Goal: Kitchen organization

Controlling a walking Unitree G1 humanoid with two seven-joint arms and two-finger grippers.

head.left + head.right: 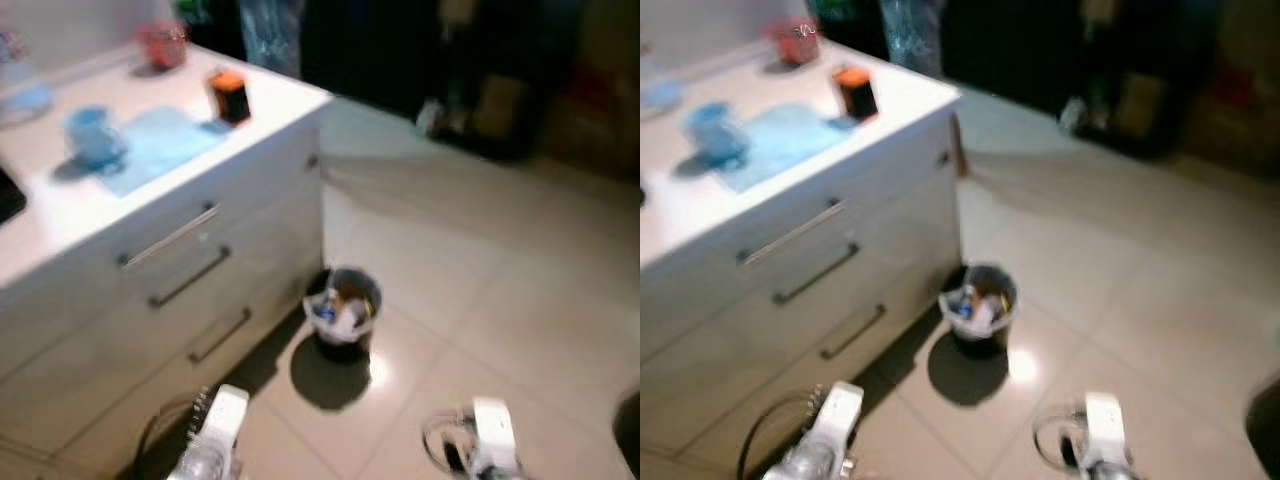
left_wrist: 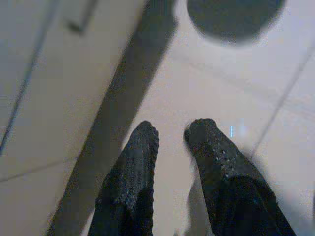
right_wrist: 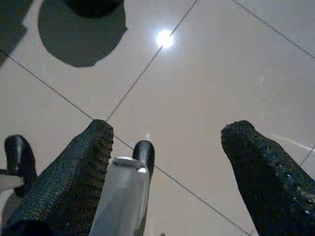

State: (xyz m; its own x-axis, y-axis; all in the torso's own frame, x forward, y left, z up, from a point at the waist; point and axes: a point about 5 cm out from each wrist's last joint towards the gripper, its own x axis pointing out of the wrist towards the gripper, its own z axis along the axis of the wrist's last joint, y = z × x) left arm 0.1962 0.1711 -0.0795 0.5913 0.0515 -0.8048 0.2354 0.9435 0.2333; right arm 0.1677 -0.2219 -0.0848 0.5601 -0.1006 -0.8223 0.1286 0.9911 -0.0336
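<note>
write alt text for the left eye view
A small dark waste bin full of rubbish stands on the tiled floor beside a white drawer unit. On its counter are a blue cup and an orange-topped container.

A white worktop (image 1: pixel 70 215) tops a run of drawers with long bar handles. On it lies a light blue cloth (image 1: pixel 160 145), with a blue cup (image 1: pixel 92 135) at the cloth's edge. Beside the cloth's far end stands a dark container with an orange top (image 1: pixel 230 96). A reddish item (image 1: pixel 163 44) (too blurred to identify) sits farther back. The pale tiled floor (image 1: pixel 480 300) carries a small dark waste bin (image 1: pixel 343 312) holding rubbish, just beside the bottom drawer's corner, its shadow falling on the tiles.
</note>
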